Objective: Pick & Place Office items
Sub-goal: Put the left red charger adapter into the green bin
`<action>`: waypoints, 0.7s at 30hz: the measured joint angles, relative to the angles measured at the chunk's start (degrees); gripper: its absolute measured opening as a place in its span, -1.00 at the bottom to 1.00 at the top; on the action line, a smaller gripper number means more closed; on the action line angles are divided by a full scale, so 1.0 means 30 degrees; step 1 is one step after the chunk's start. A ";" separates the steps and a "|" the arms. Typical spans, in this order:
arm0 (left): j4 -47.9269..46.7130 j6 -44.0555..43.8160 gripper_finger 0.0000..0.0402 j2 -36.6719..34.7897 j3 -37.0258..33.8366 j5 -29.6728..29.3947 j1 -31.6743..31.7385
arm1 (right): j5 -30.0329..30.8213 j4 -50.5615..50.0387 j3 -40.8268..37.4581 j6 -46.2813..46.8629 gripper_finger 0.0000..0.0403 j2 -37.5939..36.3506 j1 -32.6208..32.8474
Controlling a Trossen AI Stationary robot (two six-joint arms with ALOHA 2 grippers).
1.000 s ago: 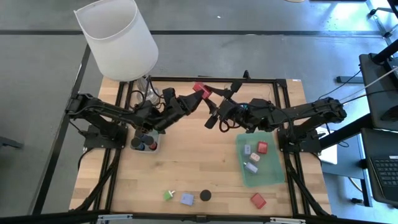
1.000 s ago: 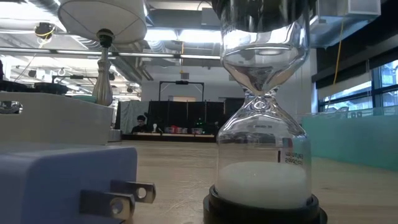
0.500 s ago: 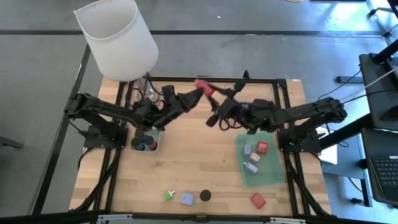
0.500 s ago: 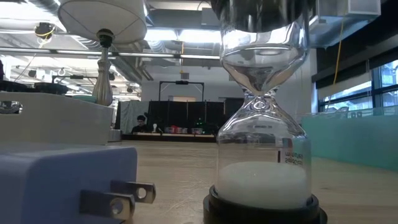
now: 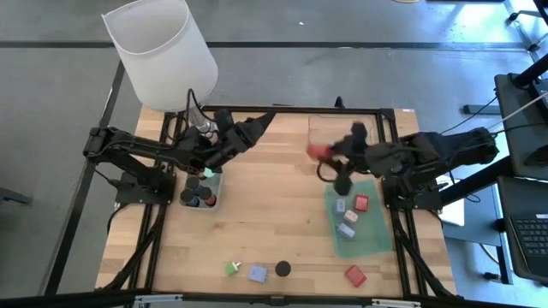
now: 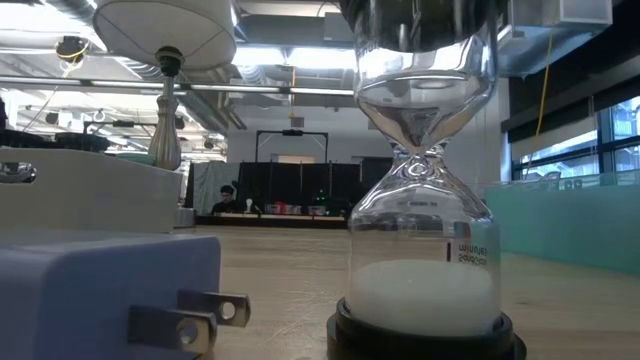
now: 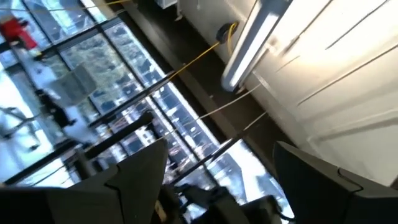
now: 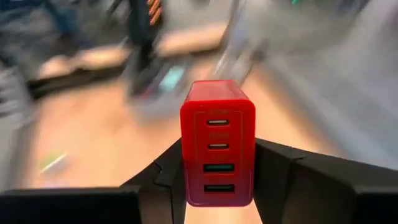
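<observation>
While clamped in the right hand (image 8: 217, 180), 1 red charger block (image 8: 217, 140) hangs above the table (image 5: 274, 214); left hand (image 5: 257, 127), fingers apart, holds nothing, near the lamp (image 5: 163, 51).

A translucent green plastic tray (image 5: 373, 244) sits at the wooden table's (image 5: 274, 214) right side; a small clear plastic tray (image 5: 214, 203) lies left, below a white-shaded lamp (image 5: 163, 51).

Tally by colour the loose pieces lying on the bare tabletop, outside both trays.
green bit: 1
lilac-blue block: 1
black cap: 1
red block: 1
Total: 4
</observation>
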 joint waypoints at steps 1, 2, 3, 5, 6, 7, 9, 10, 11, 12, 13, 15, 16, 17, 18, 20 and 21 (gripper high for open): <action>-0.0364 0.0022 0.43 0.0004 0.0000 0.0000 0.0000 | -0.1250 -0.1440 0.0000 0.1800 -0.38 -0.0180 0.0197; -0.0636 0.0022 0.43 0.0020 0.0000 0.0000 0.0002 | -0.2623 -0.2857 0.0000 0.3636 -0.38 -0.0345 0.0429; -0.0777 0.0022 0.43 0.0033 0.0000 -0.0001 0.0007 | -0.3897 -0.4273 0.0000 0.5365 -0.38 -0.0441 0.0697; -0.0975 0.0022 0.43 0.0026 0.0000 -0.0051 0.0008 | -0.6226 -0.6894 0.0000 0.8271 -0.38 -0.0391 0.1303; -0.1199 0.0022 0.43 0.0018 0.0000 -0.0087 0.0044 | -0.7145 -0.7937 0.0000 0.9458 -0.38 -0.0284 0.1747; -0.1460 0.0022 0.43 0.0018 0.0000 -0.0147 0.0083 | -0.7934 -0.8891 -0.0007 1.0548 -0.38 -0.0214 0.2282; -0.1809 0.0015 0.43 0.0026 0.0000 -0.0216 0.0112 | -0.9051 -1.0508 -0.0007 1.2317 -0.38 0.0003 0.3304; -0.1891 0.0015 0.43 0.0026 0.0000 -0.0290 0.0129 | -0.9501 -1.1023 -0.0007 1.2963 -0.38 0.0168 0.3741; -0.1955 0.0015 0.43 0.0026 0.0000 -0.0371 0.0167 | -0.9963 -1.1361 -0.0061 1.3494 -0.38 0.0365 0.4154; -0.2010 0.0015 0.43 0.0026 0.0000 -0.0367 0.0205 | -1.0470 -1.1492 -0.0234 1.3967 -0.38 0.0473 0.4479; -0.2043 0.0008 0.43 0.0026 0.0000 -0.0348 0.0211 | -1.1022 -1.1486 -0.0519 1.4350 -0.38 0.0519 0.4744; -0.2037 0.0008 0.43 0.0026 0.0000 -0.0352 0.0219 | -1.2183 -1.1232 -0.1373 1.5039 -0.38 0.0544 0.5112; -0.2030 0.0008 0.43 0.0026 0.0000 -0.0359 0.0219 | -1.2781 -1.1167 -0.1964 1.5435 -0.38 0.0566 0.5258; -0.2037 0.0008 0.43 0.0026 0.0000 -0.0364 0.0219 | -1.3399 -1.1174 -0.2643 1.5835 -0.38 0.0579 0.5344; -0.2037 0.0015 0.43 0.0026 0.0000 -0.0364 0.0219 | -1.4026 -1.1210 -0.3392 1.6110 -0.38 0.0579 0.5379; -0.2030 0.0029 0.43 0.0026 0.0000 -0.0364 0.0211 | -1.5331 -1.1095 -0.5005 1.6473 -0.38 0.0535 0.5447; -0.2030 0.0019 0.43 0.0026 0.0000 -0.0338 0.0219 | -1.6065 -1.0866 -0.5857 1.6504 -0.38 0.0528 0.5450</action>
